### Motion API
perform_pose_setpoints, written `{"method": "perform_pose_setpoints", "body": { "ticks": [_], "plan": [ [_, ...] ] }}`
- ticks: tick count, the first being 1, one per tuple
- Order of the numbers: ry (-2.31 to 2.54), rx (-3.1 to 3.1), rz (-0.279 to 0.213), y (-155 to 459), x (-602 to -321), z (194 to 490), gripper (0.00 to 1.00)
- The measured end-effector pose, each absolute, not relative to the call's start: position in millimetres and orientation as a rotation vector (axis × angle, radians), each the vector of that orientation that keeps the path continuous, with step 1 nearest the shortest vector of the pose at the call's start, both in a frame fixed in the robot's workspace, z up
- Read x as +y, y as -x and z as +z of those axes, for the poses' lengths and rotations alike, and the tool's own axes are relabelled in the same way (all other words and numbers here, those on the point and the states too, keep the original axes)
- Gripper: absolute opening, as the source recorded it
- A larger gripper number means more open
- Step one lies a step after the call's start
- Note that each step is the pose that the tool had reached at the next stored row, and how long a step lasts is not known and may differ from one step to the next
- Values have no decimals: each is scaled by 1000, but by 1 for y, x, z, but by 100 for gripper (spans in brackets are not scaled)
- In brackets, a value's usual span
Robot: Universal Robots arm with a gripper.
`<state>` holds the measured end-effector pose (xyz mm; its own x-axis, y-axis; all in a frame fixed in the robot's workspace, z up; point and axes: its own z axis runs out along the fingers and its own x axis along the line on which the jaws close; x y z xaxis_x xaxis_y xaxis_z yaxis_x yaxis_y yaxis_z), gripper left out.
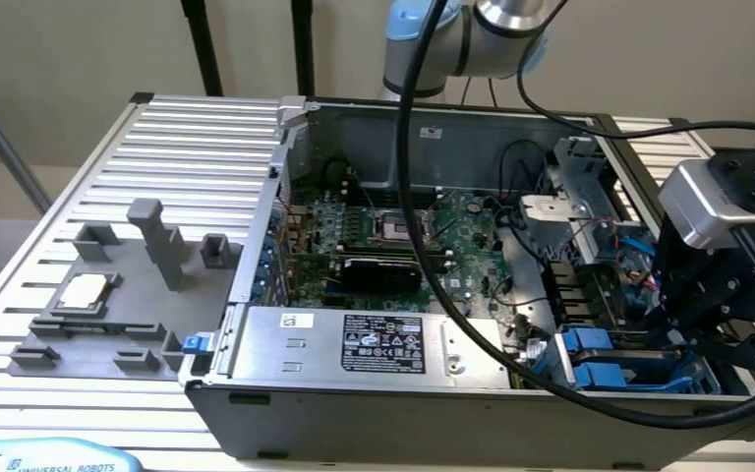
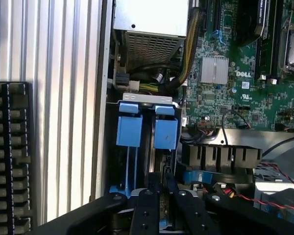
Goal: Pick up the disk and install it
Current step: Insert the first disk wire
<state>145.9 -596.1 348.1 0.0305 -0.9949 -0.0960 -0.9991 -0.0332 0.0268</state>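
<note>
Pincer (image 2: 161, 193) over the bayed disk (image 2: 148, 129)

The exterior view looks down from above and in front onto the open computer case (image 1: 483, 295), taking all of it in; the wrist view looks down close above the case's blue drive carriers (image 2: 147, 129), which both views share

Arm (image 1: 502, 34): silver tube joint, pale blue caps, near top edge of exterior view. Thick black cable (image 1: 411, 187) running down from joint, looping low toward wrist. Wrist camera (image 1: 712, 205): silver-grey box housing, rounded corners, on black bracket. Gripper (image 2: 159, 203): matt black, angular linkage bars, round pivot screws at joints. Two narrow black fingers (image 2: 149, 193), flat-faced, small bolt heads along sides.
</note>
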Motion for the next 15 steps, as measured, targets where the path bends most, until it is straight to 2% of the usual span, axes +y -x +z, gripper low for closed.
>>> {"method": "perform_pose_setpoints", "body": {
  "ticks": [7, 15],
  "plan": [
    [2214, 2164, 128, -146, -587, 347, 18],
    [2191, 2214, 97, -146, -586, 344, 18]
  ]
}}
